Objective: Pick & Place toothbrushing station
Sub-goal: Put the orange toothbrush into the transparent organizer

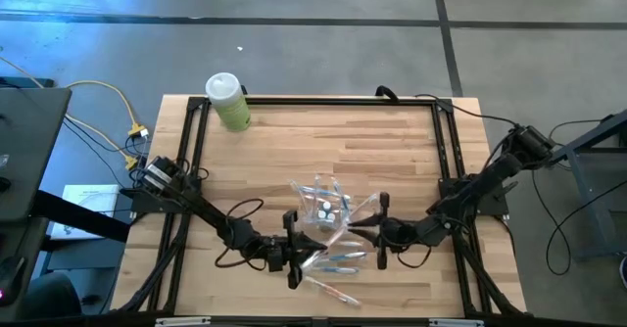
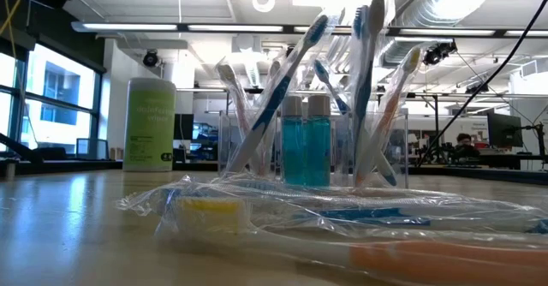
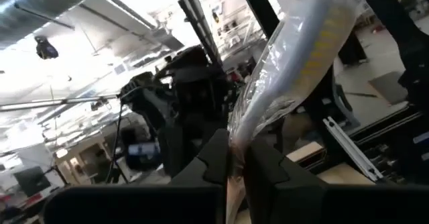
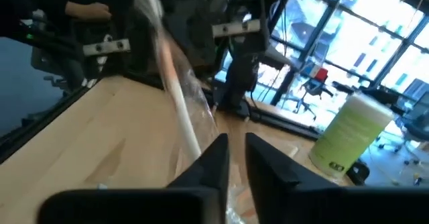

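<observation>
Wooden tabletop [image 1: 392,151] carries one clear holder [image 1: 324,206] with two teal tubes [image 2: 306,140] near its front-middle. Just in front lie four wrapped toothbrushes [image 1: 338,260]. Left gripper [image 1: 294,258] fingers pinch one wrapped toothbrush [image 3: 295,70]; right gripper [image 1: 381,231] fingers nearly closed on the same one. One green bottle [image 1: 227,101] stands well behind.

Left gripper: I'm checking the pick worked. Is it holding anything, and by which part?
Yes. The left gripper is shut on a wrapped toothbrush, pinching the neck of it, wrapper and all; the bristle end sticks out beyond the fingers.
</observation>
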Tool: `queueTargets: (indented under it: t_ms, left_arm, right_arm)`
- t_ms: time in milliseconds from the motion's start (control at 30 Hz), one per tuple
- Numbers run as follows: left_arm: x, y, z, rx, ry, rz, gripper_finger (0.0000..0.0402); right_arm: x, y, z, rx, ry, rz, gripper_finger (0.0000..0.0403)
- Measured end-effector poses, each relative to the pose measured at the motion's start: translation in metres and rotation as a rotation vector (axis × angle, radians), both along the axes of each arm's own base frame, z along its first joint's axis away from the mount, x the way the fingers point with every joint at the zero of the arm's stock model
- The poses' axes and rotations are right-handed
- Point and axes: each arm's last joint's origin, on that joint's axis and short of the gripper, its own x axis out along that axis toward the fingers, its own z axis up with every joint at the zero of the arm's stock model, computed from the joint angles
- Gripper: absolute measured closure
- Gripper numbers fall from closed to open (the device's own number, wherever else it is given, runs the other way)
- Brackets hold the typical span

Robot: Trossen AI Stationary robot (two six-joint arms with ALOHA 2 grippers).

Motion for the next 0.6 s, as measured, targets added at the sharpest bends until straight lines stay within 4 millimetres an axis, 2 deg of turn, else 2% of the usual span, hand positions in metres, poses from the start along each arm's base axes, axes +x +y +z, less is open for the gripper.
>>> queueTargets:
  t_ms: [133,333,467,600]
  left_arm:
    - [-0.008,-0.007,0.004,-0.049,0.020,0.064,0.0389]
    - [-0.036,-0.020,0.028,-0.170,0.104,0.231,0.0389]
    - [-0.056,-0.024,0.049,-0.258,0.169,0.215,0.0389]
    - [-0.071,-0.010,0.062,-0.401,0.298,0.225,0.0389]
  right_arm:
    - [-0.010,0.011,0.005,-0.009,-0.046,-0.028,0.0297]
    - [-0.031,0.031,0.012,-0.044,-0.079,-0.060,0.0205]
    - [-0.041,0.039,0.012,-0.061,-0.075,-0.056,0.0174]
    - [-0.046,0.042,0.011,-0.045,-0.070,-0.071,0.0167]
